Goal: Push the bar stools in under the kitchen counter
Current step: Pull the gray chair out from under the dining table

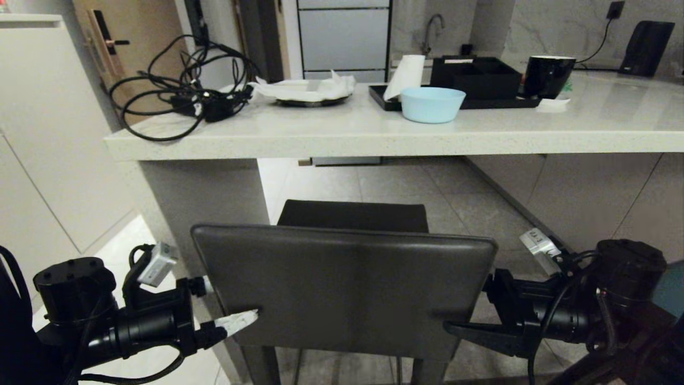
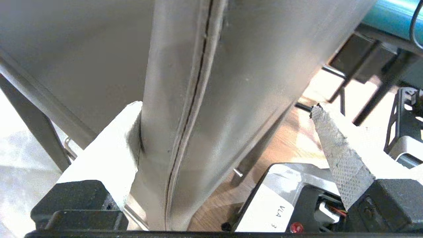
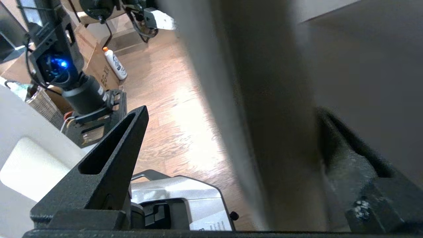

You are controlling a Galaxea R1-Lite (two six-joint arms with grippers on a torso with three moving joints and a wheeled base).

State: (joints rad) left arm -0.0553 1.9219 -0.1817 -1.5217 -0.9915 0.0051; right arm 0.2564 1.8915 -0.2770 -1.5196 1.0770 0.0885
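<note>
One dark grey stool [image 1: 344, 291] stands near, and a sliver of one teal stool [image 2: 390, 15] shows in the left wrist view: two stools. One counter [image 1: 374, 136] runs across the far side. On it: one blue bowl [image 1: 432, 104], one black mug [image 1: 546, 76], one black tray [image 1: 483, 101], one plate [image 1: 312, 100] under crumpled paper, one tangle of black cables [image 1: 181, 88]. Two grippers, left [image 1: 235, 302] and right [image 1: 470, 318].

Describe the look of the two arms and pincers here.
Both arms are black with bulky round joints, looped black cables and a small silver-white module on top. The left pincer has white textured-wrap fingers; the right pincer has plain black tapered slotted fingers.
</note>
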